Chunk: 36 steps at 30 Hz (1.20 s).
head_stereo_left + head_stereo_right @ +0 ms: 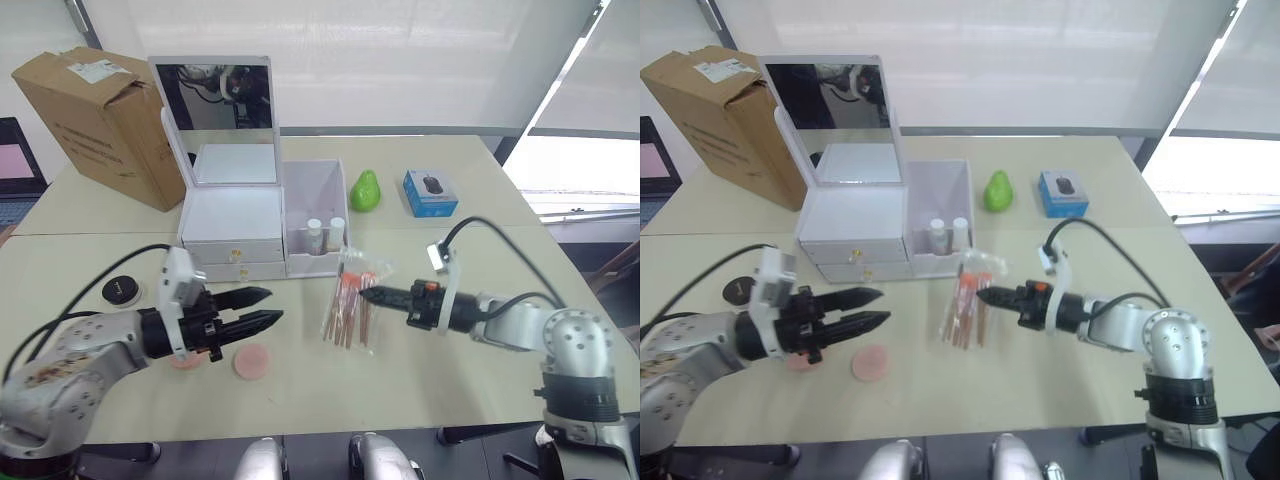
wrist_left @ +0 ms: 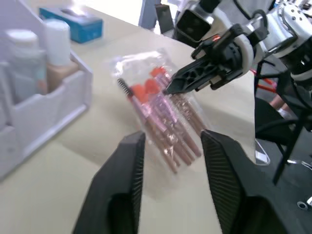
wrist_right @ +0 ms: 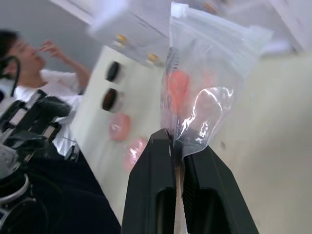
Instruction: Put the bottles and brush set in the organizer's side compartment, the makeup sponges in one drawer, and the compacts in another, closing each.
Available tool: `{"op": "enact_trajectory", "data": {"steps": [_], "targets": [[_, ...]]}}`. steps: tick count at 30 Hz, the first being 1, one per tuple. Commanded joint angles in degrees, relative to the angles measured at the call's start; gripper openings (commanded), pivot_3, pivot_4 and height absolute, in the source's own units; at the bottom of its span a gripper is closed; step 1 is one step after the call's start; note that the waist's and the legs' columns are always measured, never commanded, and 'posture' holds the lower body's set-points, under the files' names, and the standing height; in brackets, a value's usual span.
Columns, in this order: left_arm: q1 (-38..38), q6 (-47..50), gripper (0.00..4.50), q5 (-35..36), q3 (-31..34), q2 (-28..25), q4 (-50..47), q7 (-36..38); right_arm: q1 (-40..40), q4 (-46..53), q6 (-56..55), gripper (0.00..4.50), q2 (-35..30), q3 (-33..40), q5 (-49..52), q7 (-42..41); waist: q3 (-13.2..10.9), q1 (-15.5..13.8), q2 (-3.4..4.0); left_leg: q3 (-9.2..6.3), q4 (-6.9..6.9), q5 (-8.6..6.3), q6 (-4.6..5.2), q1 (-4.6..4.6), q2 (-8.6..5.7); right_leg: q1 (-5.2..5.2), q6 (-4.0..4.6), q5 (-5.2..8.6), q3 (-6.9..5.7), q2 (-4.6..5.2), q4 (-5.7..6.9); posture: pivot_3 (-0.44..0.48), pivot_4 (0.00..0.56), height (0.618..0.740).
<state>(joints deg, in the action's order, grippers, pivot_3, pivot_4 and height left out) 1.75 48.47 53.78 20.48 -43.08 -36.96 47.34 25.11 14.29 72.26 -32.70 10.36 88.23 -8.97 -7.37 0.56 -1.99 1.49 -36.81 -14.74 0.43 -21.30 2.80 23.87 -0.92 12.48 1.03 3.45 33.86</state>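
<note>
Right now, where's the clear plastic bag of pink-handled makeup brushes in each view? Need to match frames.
Left eye view: clear plastic bag of pink-handled makeup brushes at centre, pinched by the right gripper.
Right eye view: centre, just below the white organizer's open side compartment.
Left wrist view: upper middle, beyond the open left gripper.
Right wrist view: upper middle, rising from the shut fingers.
Shared landmark: the two white-capped bottles standing in the side compartment.

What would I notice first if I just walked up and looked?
The right claw pinching a clear bag of pink makeup brushes, tilted over the middle of the table. Just behind it stands a white organizer with its mirror lid up and two bottles in its side compartment.
</note>
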Motion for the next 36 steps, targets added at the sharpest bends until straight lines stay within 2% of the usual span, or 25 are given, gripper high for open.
{"op": "enact_trajectory", "data": {"steps": [1, 4, 6, 10, 14, 18, 26, 30, 36], "targets": [[0.32, 1.71, 3.55, 5.52, 3.97, -1.67, -3.96, -4.54, 5.53, 4.01, -4.51, 0.0, -3.09, 2.87, -2.03, -7.5, -0.04, -0.04, 0.0, 0.04, 0.0, 0.0, 0.0, 0.01, -0.02, 0.0, 0.0, 0.0, -0.01, 0.0, 0.03, 0.0, 0.15, 0.74], [2.07, 1.58, 4.46, 7.47, 4.91, -2.49, -4.95, -8.75, 11.27, 2.32, -8.43, 0.0, -4.29, 1.42, -8.44, -10.31, -0.08, 0.0, -0.05, 0.1, 0.0, 0.0, 0.0, -0.03, -0.08, -0.11, 0.01, 0.0, -0.02, -0.05, 0.06, 0.0, 0.15, 0.74], [3.34, 0.63, 4.46, 6.98, 4.76, -2.31, -5.51, -11.73, 14.92, 0.91, -12.09, 0.0, -4.56, -0.87, -15.67, -12.46, -0.07, 0.0, -0.07, 0.14, 0.0, 0.0, 0.0, 0.0, -0.1, -0.15, 0.01, 0.0, -0.02, -0.05, 0.07, 0.0, 0.15, 0.74], [4.31, -2.22, 4.46, 1.88, 2.35, 0.87, -7.25, -19.29, 26.22, -9.69, -22.52, 0.0, 0.5, -7.02, -32.02, -11.92, -0.02, 0.29, -0.16, 0.23, 0.0, 0.0, -0.01, 0.12, -0.16, -0.21, 0.05, 0.0, 0.07, -0.05, 0.1, 0.0, 0.15, 0.74], [6.46, -3.24, 4.46, 0.56, 2.31, 2.59, -6.77, -24.14, 31.68, -18.32, -30.92, 0.0, 4.68, -11.42, -43.26, -16.47, 0.0, 0.08, -0.18, 0.22, 0.01, 0.01, 0.0, 0.13, -0.17, -0.21, 0.08, -0.03, 0.15, -0.14, 0.15, 0.0, 0.15, 0.74], [7.51, -4.81, 4.46, -1.06, 3.4, 3.57, -5.54, -27.29, 37.27, -32.4, -40.93, 0.0, 9.16, -14.45, -53.06, -22.03, 0.01, 0.15, -0.19, 0.26, 0.01, 0.02, 0.0, 0.12, -0.14, -0.28, 0.41, -0.23, 0.12, -0.11, 0.13, 0.0, 0.15, 0.74], [8.08, -5.81, 4.46, -1.91, 2.22, 3.92, -4.79, -28.76, 47.43, -61.52, -57.47, 0.0, 16.83, -15.29, -65.42, -32.68, -0.02, 0.24, -0.16, 0.28, 0.0, 0.02, -0.01, 0.16, -0.15, -0.32, 0.55, -0.32, 0.13, -0.1, 0.16, 0.0, 0.15, 0.74], [8.79, -5.71, 4.46, -1.57, 2.2, 3.7, -4.89, -29.25, 49.81, -74.23, -62.79, 0.0, 19.52, -14.23, -69.6, -33.86, -0.06, 0.23, -0.08, 0.28, 0.0, 0.03, -0.02, 0.18, -0.14, -0.38, 0.57, -0.33, 0.11, -0.09, 0.15, 0.0, 0.15, 0.74], [8.61, -5.82, 4.46, -1.14, 3.0, 3.47, -5.22, -29.23, 50.48, -82.31, -66.0, 0.0, 21.78, -12.83, -73.96, -34.14, -0.09, 0.31, -0.04, 0.26, 0.0, 0.04, -0.04, 0.2, -0.14, -0.43, 0.58, -0.33, 0.06, -0.07, 0.15, 0.0, 0.15, 0.74]]}}
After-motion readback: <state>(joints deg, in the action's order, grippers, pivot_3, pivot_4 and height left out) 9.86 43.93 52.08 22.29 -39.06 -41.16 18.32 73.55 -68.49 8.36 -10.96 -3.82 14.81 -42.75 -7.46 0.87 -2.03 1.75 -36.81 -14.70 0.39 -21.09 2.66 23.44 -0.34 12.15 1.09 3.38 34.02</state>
